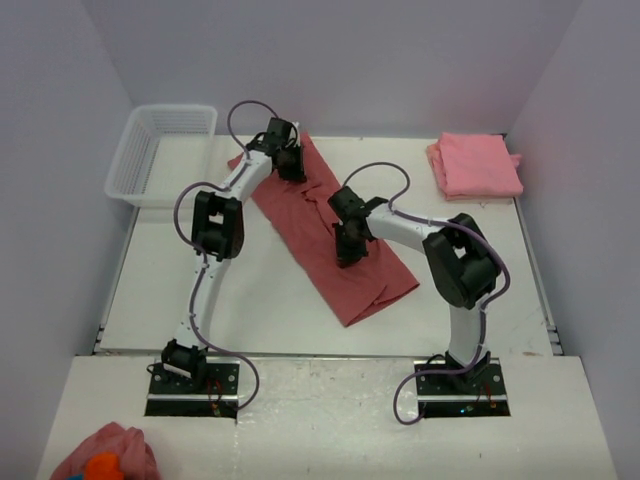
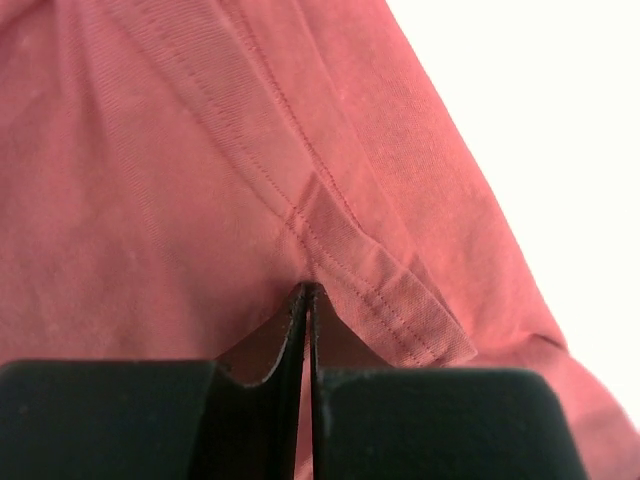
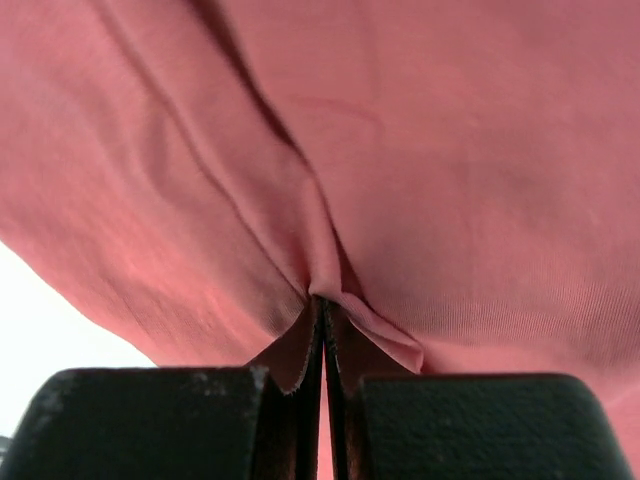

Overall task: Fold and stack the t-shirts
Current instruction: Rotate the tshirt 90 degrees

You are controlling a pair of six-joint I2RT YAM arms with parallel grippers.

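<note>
Red t-shirt point(image 1: 300, 222) is lying flattened into a long band on the tabletop point(image 1: 250, 290), running diagonally from far left of centre toward near right. Its near-right end is showing a few loose folds.

Left claw point(image 1: 290, 165) is sitting down on the far-left end of this shirt. In the left wrist view its fingers are standing almost together, with only a thin slit between them. The tips are meeting right at the fabric beside a double-stitched hem point(image 2: 390, 290), and a sliver of red cloth is showing in the slit, so it is pinching the red t-shirt.

Right claw point(image 1: 346, 255) is resting on the middle of the band. In the right wrist view the fingers are pressed together and the cloth is puckering into a ridge that runs straight into the tips. It is gripping a fold of the same shirt. Bare tabletop is showing at the lower left of that view.

Folded pink t-shirt point(image 1: 475, 165), lighter salmon, is lying as a neat rectangle at the far right corner, well apart from both claws.

White mesh basket point(image 1: 135, 165) is standing at the far left edge, just beside the shirt's far end but not touching it.

Pink cloth lump point(image 1: 120, 450) with an orange patch point(image 1: 103, 466) is lying on the near ledge, left of the left arm's base.
</note>
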